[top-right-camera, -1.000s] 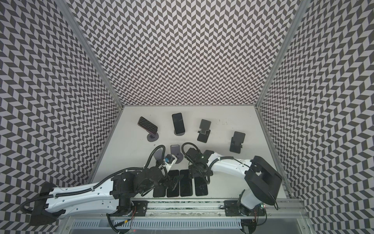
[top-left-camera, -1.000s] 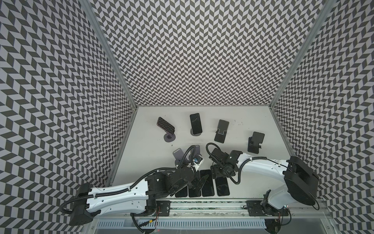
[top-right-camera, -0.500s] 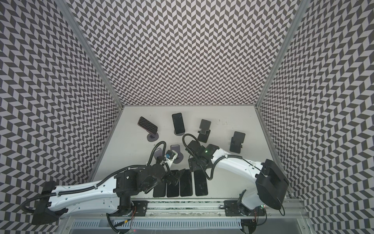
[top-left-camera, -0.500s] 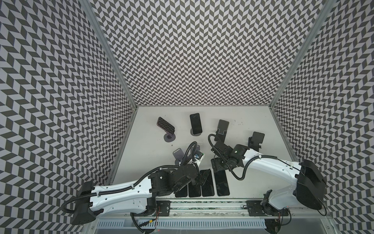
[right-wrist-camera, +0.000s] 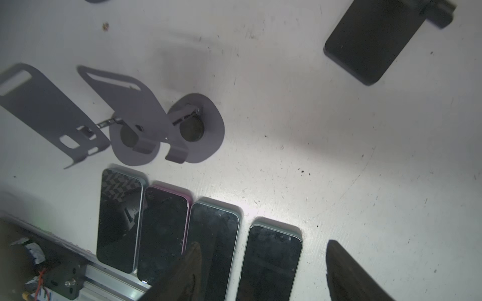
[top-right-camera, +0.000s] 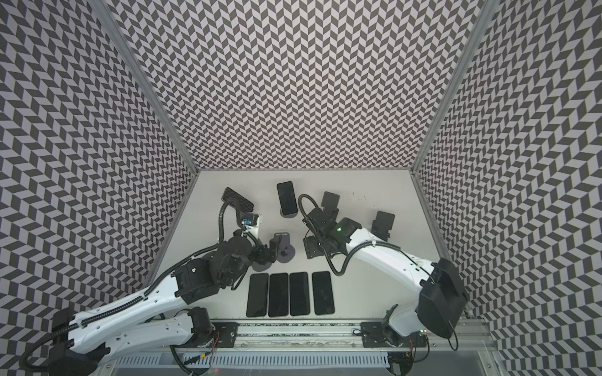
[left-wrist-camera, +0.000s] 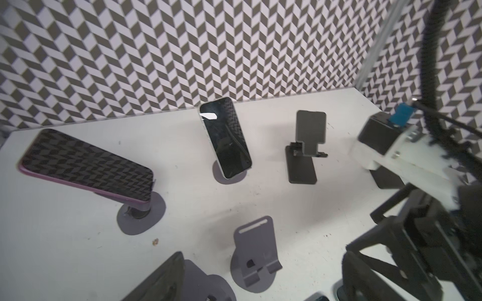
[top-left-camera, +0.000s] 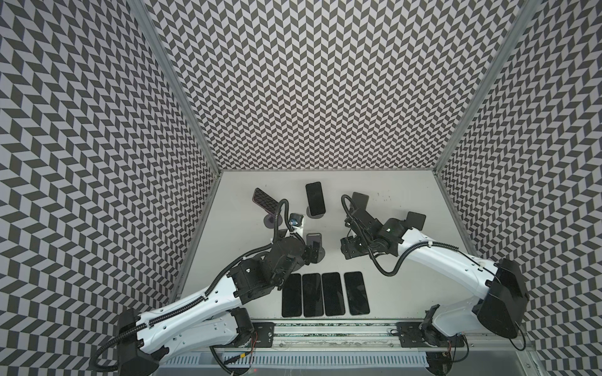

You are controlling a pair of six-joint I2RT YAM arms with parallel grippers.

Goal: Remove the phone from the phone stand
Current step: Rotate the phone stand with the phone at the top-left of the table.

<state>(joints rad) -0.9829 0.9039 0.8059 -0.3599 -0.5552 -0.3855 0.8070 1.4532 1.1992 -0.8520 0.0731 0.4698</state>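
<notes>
Beyond the row of flat dark phones, left gripper and right gripper are held empty, fingers spread, seemingly for the propped black phone.

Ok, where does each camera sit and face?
Top views: above the front rail, looking down on the table; left arm and right arm show.
Left wrist: by the grey stands, facing the back wall and phones on stands; right arm shows.
Right wrist: looks down at flat phones; right gripper shows.
Both wrist views see the grey stands.

A robot lab test cell: chevron-patterned walls, aluminium rail, white tabletop
</notes>
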